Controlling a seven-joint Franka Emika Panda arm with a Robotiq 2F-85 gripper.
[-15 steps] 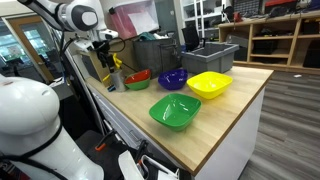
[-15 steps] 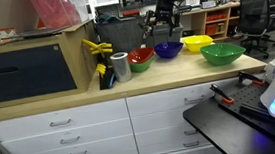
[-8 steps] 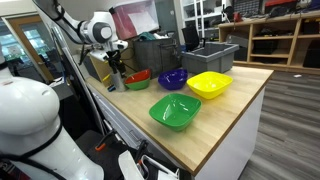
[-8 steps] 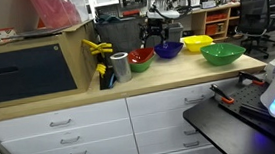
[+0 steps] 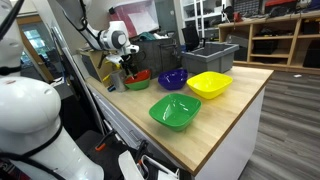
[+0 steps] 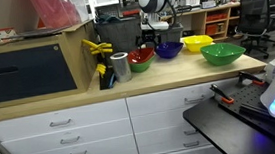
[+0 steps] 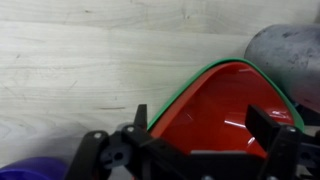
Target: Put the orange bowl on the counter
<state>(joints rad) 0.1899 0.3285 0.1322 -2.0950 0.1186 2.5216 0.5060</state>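
Swinging in from the front edge of the worktop, the white arm (image 5: pixel 108 38) had brought its black two-finger gripper (image 5: pixel 127 66) down until it hung right over the bowls. A moment before, it had been high up and well apart from them.

We read the long light butcher-block wooden counter (image 5: pixel 240 100) from its left end. Against the tan box (image 6: pixel 70 53) stood yellow-and-black clamps (image 6: pixel 99 48). Just beside them was a dull grey metal cylinder (image 6: pixel 122 66); whether it held anything we could not tell.

Next, about midway along the counter, came the task's thing: the red-orange shiny plastic bowl with a rounded-square rim (image 6: pixel 141 57). It was empty and did not rest on the wood. It was nested inside a green plastic bowl (image 7: pixel 178 92), whose rim showed as a thin band around it in the wrist view. We judged that the orange bowl would have to be lifted out of that nest before it could be set on bare wood.

The jaws stood spread and gripped nothing. One finger (image 7: pixel 140 118) was outside the near wall and the other over the red hollow, a stance we took as readying a pinch on that wall.

Further right sat a glossy purple bowl (image 6: pixel 168 49), then a yellow bowl (image 6: pixel 195 43) nearer the back edge. A second bright green bowl (image 6: pixel 222 53) lay toward the right end. All three looked empty as far as we could see, and bare wood lay open along the front edge.
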